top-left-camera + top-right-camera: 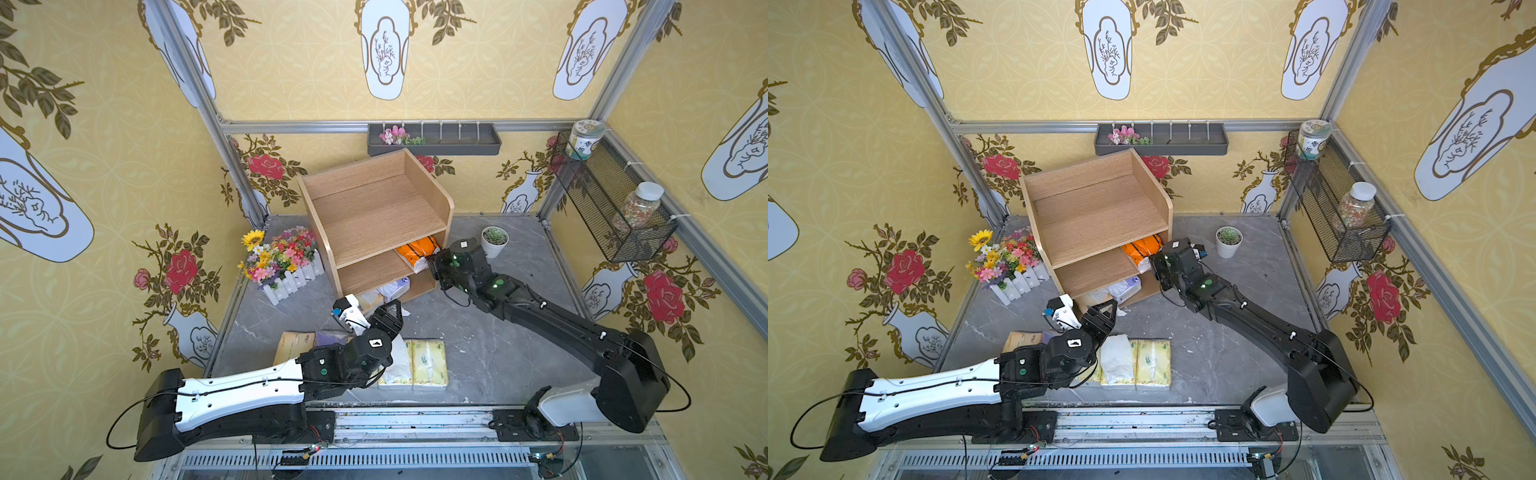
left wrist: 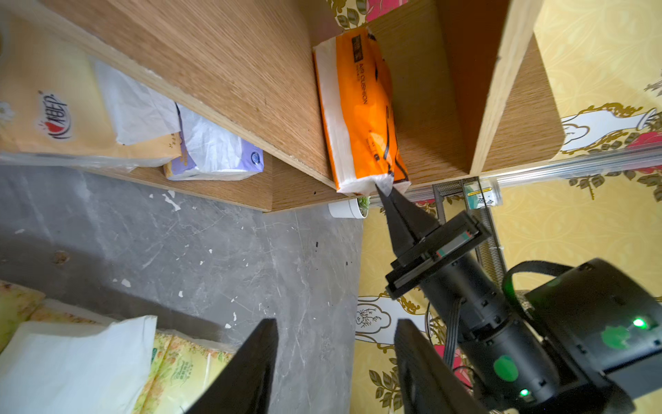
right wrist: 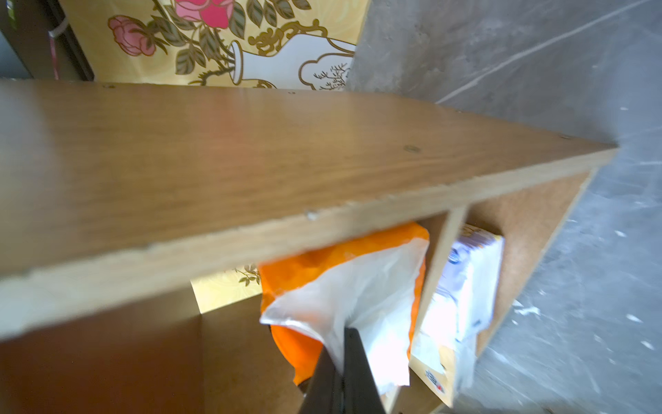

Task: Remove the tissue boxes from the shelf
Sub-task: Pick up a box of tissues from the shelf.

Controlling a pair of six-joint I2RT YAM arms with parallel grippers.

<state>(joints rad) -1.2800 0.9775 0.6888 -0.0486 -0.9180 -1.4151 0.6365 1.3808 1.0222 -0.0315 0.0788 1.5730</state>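
Observation:
The wooden shelf (image 1: 374,216) stands at the back of the grey floor. An orange-and-white tissue box (image 1: 415,251) (image 2: 361,118) lies at the right end of its middle tier. My right gripper (image 3: 344,344) is shut on the white flap at that box's near end. On the bottom tier lie a tan box (image 2: 53,107) and a lavender box (image 2: 215,150). My left gripper (image 2: 336,322) (image 1: 390,309) hangs open over the floor in front of the bottom tier, holding nothing. Yellow boxes (image 1: 428,361), a tan box (image 1: 293,345) and a lavender box (image 1: 330,336) lie on the floor under the left arm.
A flower box with a white fence (image 1: 282,259) stands left of the shelf and a potted succulent (image 1: 494,241) to its right, close behind the right wrist. A dark wall tray (image 1: 432,139) and a mesh basket (image 1: 611,199) with jars hang on the walls.

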